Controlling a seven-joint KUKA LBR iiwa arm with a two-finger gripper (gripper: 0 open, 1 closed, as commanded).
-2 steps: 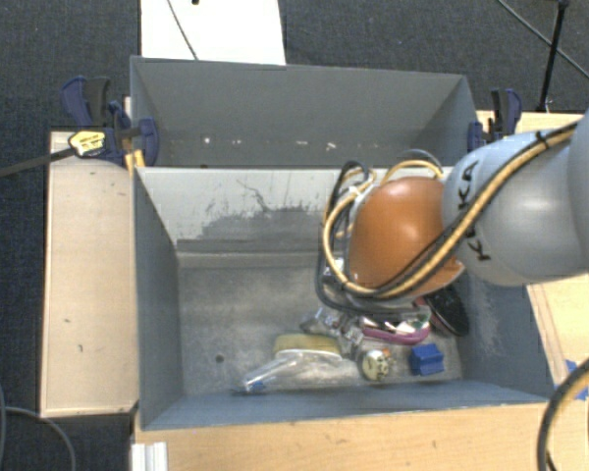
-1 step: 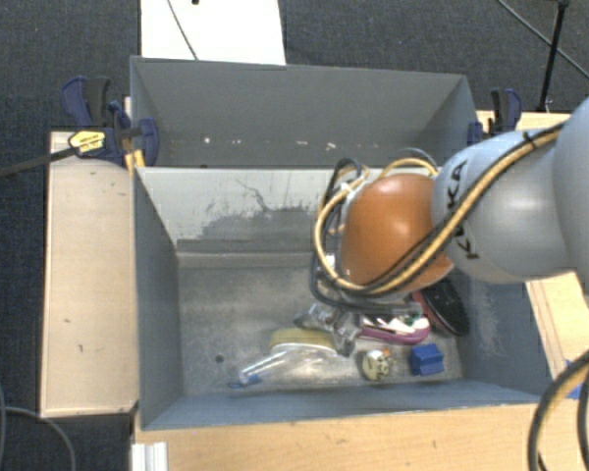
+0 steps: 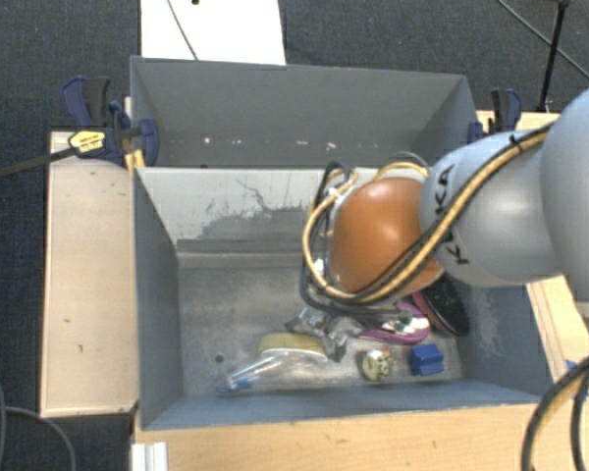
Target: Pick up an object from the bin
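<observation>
Gripper (image 3: 326,337) (opening cannot be told) just beside flat cream tape roll (image 3: 285,343): likely light, stiff, smooth; pinch across its ring wall.

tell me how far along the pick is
Done: the tool is down low near the front wall of the bin. Under way: it sits at the right end of a pale yellowish thing, beside a clear plastic piece. Left: gripping and lifting; nothing looks raised off the floor yet.

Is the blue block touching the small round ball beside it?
Apart. The camera view shows bare bin floor between the blue block and the round ball.
</observation>
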